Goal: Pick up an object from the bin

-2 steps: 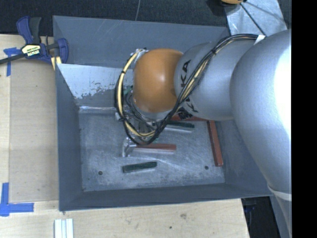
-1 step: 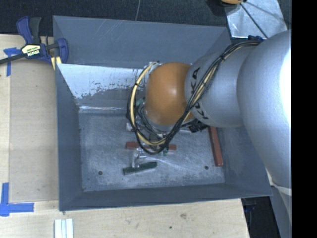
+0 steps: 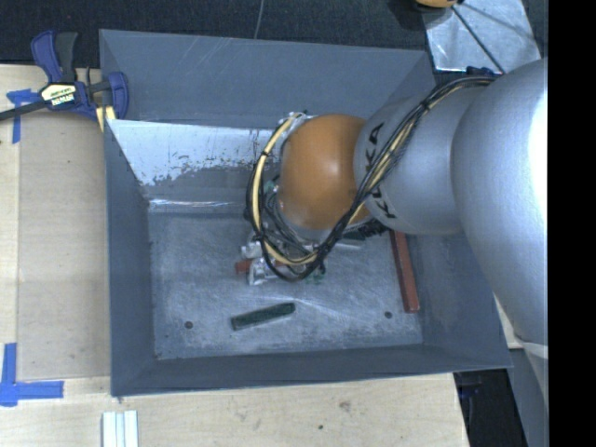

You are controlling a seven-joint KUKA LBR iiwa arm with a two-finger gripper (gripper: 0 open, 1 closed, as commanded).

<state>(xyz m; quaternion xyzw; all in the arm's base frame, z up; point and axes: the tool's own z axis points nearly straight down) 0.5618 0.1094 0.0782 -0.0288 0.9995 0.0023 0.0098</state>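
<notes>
My gripper (image 3: pixel 253 266) is low over the middle of the bin floor, mostly hidden under the orange cover and cables; only a small metal part of it with a red spot shows. A dark green flat stick (image 3: pixel 263 317) lies on the floor just in front of it, apart from it. A reddish-brown bar (image 3: pixel 406 273) lies along the right side of the floor, partly under the arm.
The arm and its orange cover reach in from the right and hide the centre and the back right of the bin. The left half of the grey floor shows bare metal up to the sloping walls.
</notes>
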